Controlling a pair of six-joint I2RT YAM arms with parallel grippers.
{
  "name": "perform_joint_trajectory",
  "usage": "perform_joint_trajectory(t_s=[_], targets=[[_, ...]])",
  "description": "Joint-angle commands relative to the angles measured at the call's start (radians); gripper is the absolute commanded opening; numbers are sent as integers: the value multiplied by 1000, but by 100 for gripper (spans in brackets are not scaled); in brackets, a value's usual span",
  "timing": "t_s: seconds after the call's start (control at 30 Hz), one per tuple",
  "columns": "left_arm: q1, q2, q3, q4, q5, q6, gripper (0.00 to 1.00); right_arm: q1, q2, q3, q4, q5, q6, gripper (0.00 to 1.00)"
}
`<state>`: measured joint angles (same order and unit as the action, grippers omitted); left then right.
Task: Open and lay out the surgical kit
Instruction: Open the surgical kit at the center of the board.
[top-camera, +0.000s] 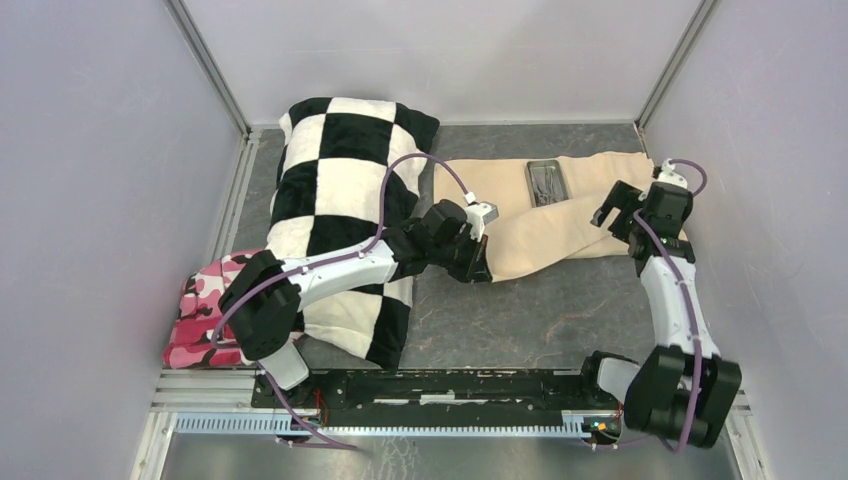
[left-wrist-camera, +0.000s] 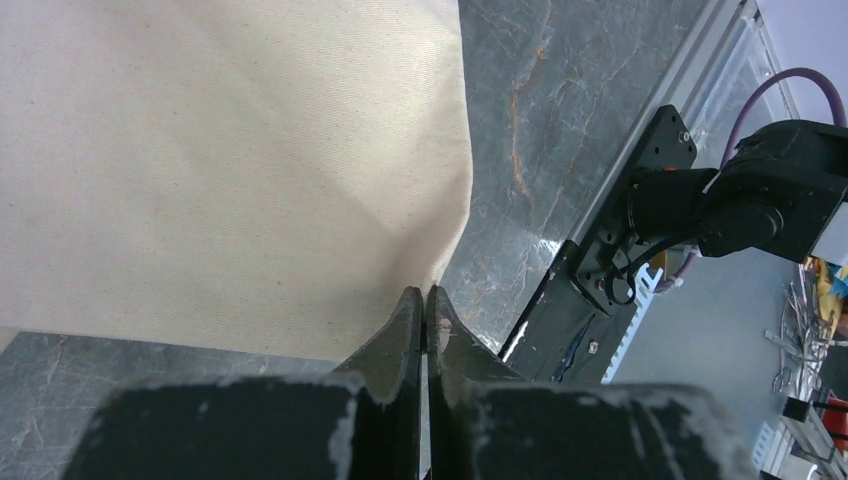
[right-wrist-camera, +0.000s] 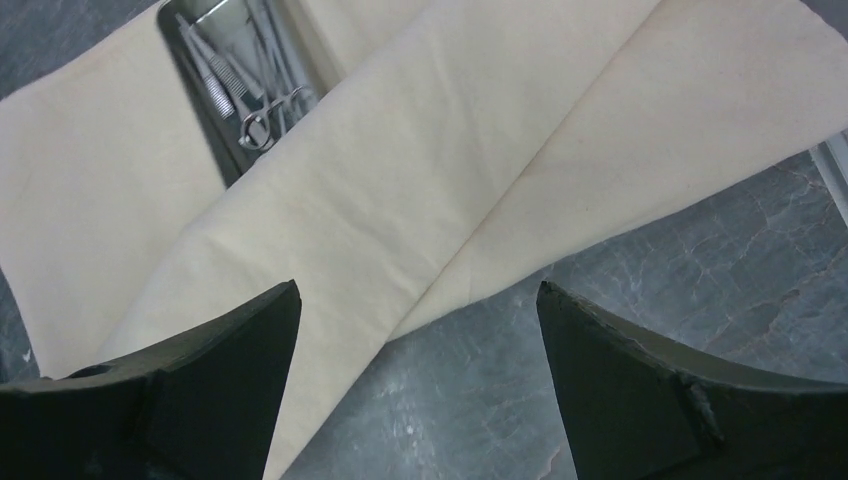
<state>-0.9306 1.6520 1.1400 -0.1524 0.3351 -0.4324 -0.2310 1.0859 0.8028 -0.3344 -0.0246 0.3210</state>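
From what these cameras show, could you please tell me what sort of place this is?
Probably a robot test cell rather than a clinic: plain walls on metal posts box in a dark table, and the cloth wrap with its metal tray lies beside a checkered pillow.

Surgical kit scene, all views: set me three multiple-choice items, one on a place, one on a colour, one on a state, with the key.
1. The metal tray lies: A in a drawer; B on the beige cloth wrap; C on a shelf.
2. The pillow is checkered in: A black and white; B red and white; C blue and yellow.
3. The right gripper is: A shut on the tray; B open, holding nothing; C shut on the wrap.
Key: 1 B, the tray rests on the wrap; 2 A, the top view shows black and white squares; 3 B, its wrist view shows the fingers wide apart above the wrap.
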Motion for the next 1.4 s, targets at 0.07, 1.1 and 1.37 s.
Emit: perform_joint_trajectory(t_s=[0.07, 1.1, 1.37], targets=[[3, -25, 32, 13, 12, -29, 2, -135, 205, 56, 176, -107, 60, 97], [168, 156, 242, -226, 47, 29, 2, -292, 661, 189, 593, -114, 176, 77], [168, 163, 221, -218, 84, 32, 2, -295, 717, 159, 704, -130, 256, 84]])
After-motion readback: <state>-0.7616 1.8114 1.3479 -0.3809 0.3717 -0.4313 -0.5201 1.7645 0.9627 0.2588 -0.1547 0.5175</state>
